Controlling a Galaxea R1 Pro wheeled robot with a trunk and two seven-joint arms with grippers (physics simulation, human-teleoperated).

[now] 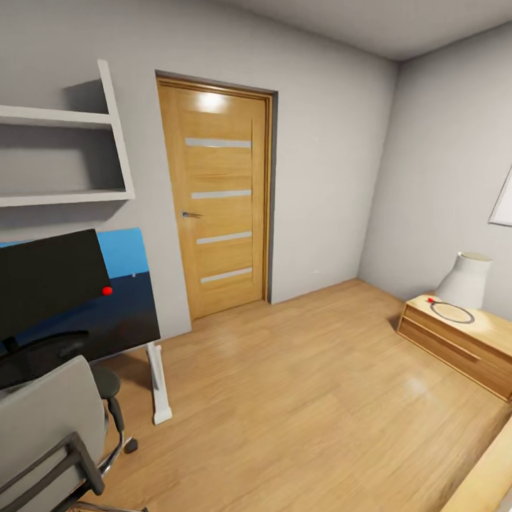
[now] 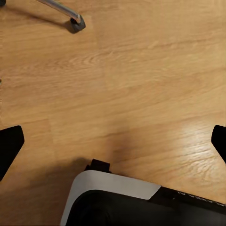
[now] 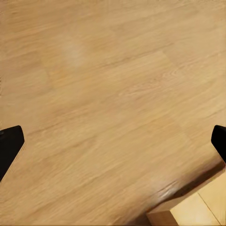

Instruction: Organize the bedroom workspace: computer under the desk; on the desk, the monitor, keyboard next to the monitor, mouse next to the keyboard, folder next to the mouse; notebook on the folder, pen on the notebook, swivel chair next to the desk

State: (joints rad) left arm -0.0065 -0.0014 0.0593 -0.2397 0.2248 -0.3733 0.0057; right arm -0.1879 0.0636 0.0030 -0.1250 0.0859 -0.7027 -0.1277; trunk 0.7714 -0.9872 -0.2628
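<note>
Both grippers hang low over the wooden floor with nothing between the jaws: the left gripper and the right gripper each show two black fingertips set wide apart. The swivel chair, grey with black armrests, stands on the left arm's side, and one chrome leg with its castor lies ahead of the left gripper, so I judge that arm nearer. Beyond the chair the black monitor stands upright on the desk, red dot at its corner.
</note>
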